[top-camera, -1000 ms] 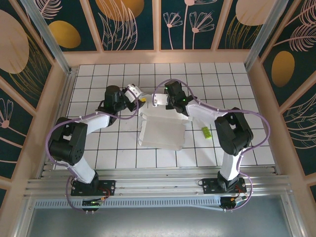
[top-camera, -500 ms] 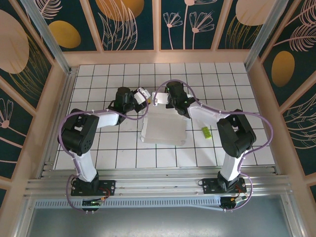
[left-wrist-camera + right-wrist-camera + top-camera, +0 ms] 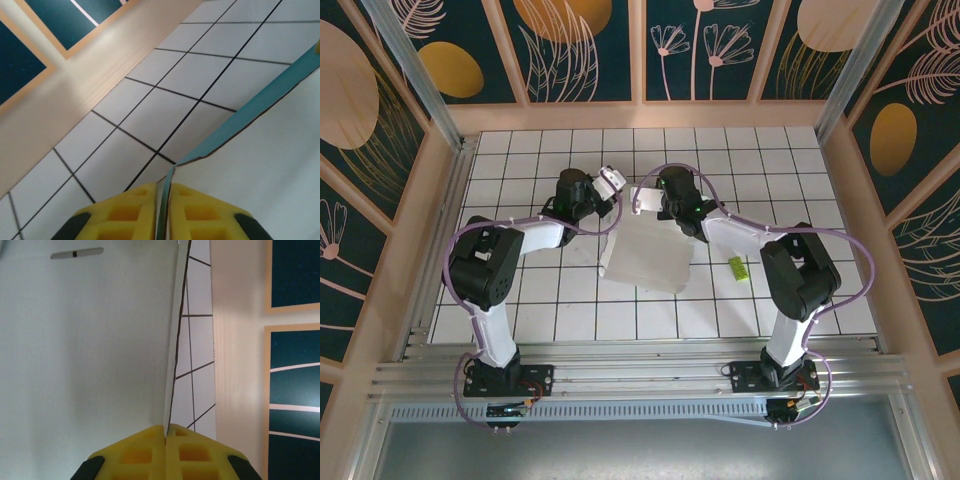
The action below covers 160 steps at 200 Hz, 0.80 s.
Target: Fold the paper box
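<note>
The paper box is a white card sheet tilted up off the tiles near the middle of the table. My left gripper is shut on its far-left edge; in the left wrist view the yellow fingers pinch the card's light blue edge between them. My right gripper is shut on the far edge beside it. In the right wrist view the thin card edge runs straight up from between the yellow fingers, with the white face and a narrow slot to the left.
A small yellow-green piece lies on the tiles right of the box. Wooden walls with dark patterned panels ring the tiled table. A metal rail runs along the near edge by the arm bases.
My left gripper has moved right to the card's far-left edge and shut on it. The card has lifted at the far side and now hangs tilted. The right gripper has kept its hold.
</note>
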Available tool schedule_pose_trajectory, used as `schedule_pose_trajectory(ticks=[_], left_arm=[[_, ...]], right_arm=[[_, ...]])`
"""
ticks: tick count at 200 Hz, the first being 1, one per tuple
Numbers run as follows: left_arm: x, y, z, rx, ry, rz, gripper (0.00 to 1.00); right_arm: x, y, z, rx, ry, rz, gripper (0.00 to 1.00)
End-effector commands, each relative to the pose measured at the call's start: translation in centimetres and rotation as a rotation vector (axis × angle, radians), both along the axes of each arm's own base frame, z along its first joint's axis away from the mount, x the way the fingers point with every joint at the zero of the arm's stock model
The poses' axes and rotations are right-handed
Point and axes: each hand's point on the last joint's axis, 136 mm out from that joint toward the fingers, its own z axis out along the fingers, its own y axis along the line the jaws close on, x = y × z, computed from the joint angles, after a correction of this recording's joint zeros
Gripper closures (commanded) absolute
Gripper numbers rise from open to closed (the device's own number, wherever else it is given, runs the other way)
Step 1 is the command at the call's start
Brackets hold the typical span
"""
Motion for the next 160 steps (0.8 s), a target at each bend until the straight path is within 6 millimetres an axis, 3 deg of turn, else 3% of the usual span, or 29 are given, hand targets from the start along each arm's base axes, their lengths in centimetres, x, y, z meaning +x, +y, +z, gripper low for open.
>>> schedule_pose_trajectory(ticks=[1, 34, 66, 83, 109, 132, 160], left_arm=[[0.4, -0.7, 0.5, -0.055, 0.01, -0.013, 0.94], [0.8, -1.0, 0.8, -0.031, -0.032, -0.027, 1.0], [0.9, -1.4, 1.4, -0.007, -0.101, -0.065, 1.0], [0.9, -1.7, 1.8, -0.012, -0.121, -0.085, 1.0], [0.4, -2.3, 2.5, -0.024, -0.145, -0.125, 1.0], [0.0, -2.8, 2.6, -0.002, -0.161, -0.159, 1.0], [-0.7, -3.4, 2.7, 0.031, -0.193, -0.206, 1.0]], right_arm=[[-1.2, 1.3, 2.3, 0.114, -0.006, 0.033, 0.91], [-2.6, 2.1, 4.3, 0.315, 0.121, 0.005, 0.75], [-4.6, 2.9, 9.6, 0.669, 0.412, 0.033, 0.51], [-3.3, 0.7, 12.5, 0.882, 0.569, -0.019, 0.43], [-1.1, -2.5, 14.8, 1.129, 0.808, -0.078, 0.38], [1.9, -5.3, 14.0, 1.262, 1.04, -0.184, 0.33], [3.8, -5.2, 10.8, 1.189, 1.194, -0.264, 0.26]])
